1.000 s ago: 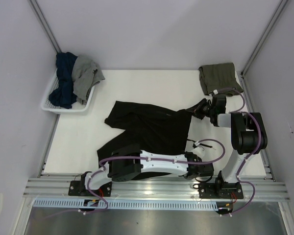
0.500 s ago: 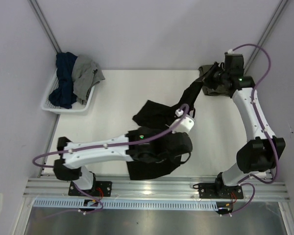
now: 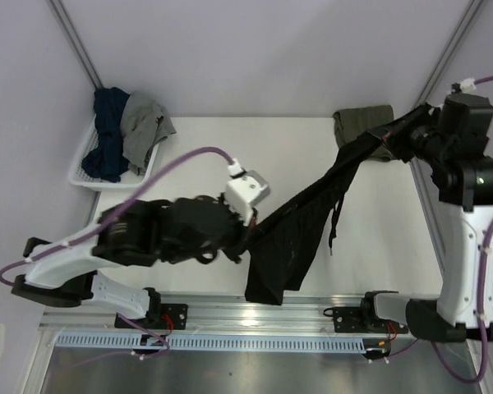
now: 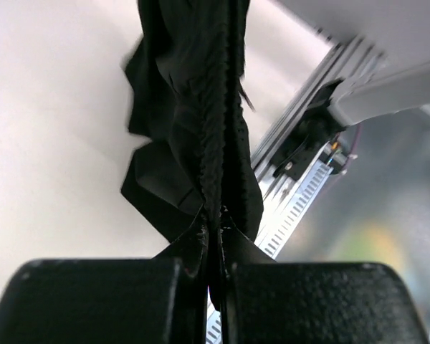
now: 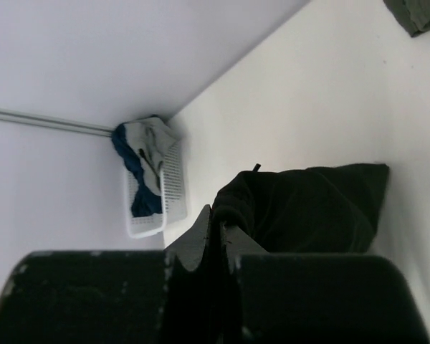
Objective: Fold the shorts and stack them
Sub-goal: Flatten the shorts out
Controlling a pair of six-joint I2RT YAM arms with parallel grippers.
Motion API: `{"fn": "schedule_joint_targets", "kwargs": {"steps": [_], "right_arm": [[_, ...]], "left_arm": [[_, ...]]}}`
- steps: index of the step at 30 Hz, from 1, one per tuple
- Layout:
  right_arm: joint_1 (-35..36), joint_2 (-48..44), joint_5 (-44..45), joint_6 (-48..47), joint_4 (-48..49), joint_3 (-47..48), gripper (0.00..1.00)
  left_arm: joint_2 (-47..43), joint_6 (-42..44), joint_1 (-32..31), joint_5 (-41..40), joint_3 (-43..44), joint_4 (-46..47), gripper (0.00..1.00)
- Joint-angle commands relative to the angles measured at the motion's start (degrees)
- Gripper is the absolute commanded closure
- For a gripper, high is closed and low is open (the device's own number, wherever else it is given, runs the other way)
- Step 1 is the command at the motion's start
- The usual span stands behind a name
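While our left gripper (image 4: 213, 247) and right gripper (image 5: 213, 235) each pinch an edge of the black shorts (image 3: 300, 230), stretched in the air above the table (image 3: 189, 156), we should lower both ends evenly, cloth taut, before stacking on the folded olive-green shorts (image 3: 363, 125).

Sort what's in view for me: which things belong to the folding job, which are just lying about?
Job: black shorts, pinched by left gripper and right gripper; olive-green shorts, far right corner.
Lying about: white basket, far left; blue garment and grey garment in it.
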Motion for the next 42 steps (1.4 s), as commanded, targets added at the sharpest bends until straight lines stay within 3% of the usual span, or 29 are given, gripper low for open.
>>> {"fn": "schedule_joint_targets", "kwargs": {"steps": [1,11,14,19,23,25,28,37,39,42], "right_arm": [[-1.5,-5.3,5.8,3.4,2.3,2.2,1.00],[-1.1,-15.2,-2.9,12.0,5.9,2.2,1.00],[-1.2,-15.9,-7.6,15.0,7.7,3.6,1.00],[-1.4,-17.7,-7.5,16.3,10.7,4.0,1.00],[-1.4,-17.1,-9.0,16.6,15.6,-3.7,1.00],[-1.4,-17.3,-11.4,18.2,22.9,-9.0,1.00],[-1.2,-17.3,-8.7,18.3,29.3,-15.9,1.00],[1.9,-13.0,-5.0,16.9,34.1,-17.2,1.00],[2.6,-13.6,-4.3,16.7,33.5,-17.0,1.00],[3.6,-15.3,-2.9,16.2,32.3,-16.7,1.00]], "left_arm": [[-10.0,5.3,-1.3,3.0,-0.4,-0.9,1.00],[-25.6,16.7,-1.3,3.0,2.7,3.4,1.00],[-24.5,18.4,-1.2,3.8,9.4,1.6,1.00],[-20.1,19.9,-1.3,0.1,19.3,-4.0,1.00],[-18.5,21.1,-1.3,-7.0,17.3,-4.7,1.00],[-18.2,21.3,-1.3,-8.9,15.8,-3.9,1.00],[-17.9,20.3,-1.3,-13.6,13.3,-3.2,1.00],[-17.6,19.7,-1.0,-20.5,8.1,-0.8,1.00],[-18.9,21.2,-0.9,-19.1,5.2,1.4,1.00],[-20.0,22.8,-0.8,-10.2,2.9,4.8,1.00]]}}
